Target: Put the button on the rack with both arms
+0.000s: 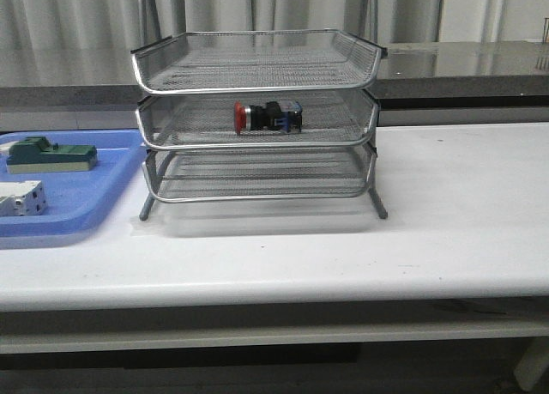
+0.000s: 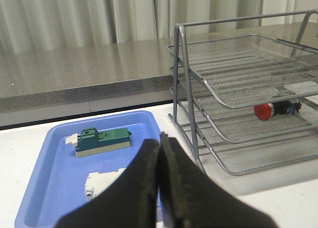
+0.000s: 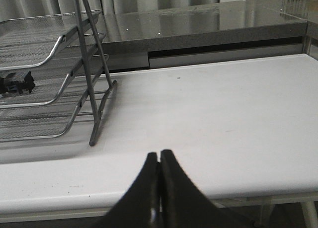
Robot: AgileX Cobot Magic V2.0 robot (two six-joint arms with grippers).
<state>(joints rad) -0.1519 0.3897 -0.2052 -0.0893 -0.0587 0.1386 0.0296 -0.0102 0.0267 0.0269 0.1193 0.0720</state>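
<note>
Button [image 1: 268, 117] lies on its side in the rack's [image 1: 257, 119] middle tray, placement apparently done — left gripper [image 2: 160, 143] and right gripper [image 3: 159, 158] both closed, empty, clear of the rack — nothing left but staying retracted.

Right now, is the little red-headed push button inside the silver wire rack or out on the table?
Inside. The red-headed push button lies on its side in the middle tray of the silver wire rack; neither gripper holds it.
</note>
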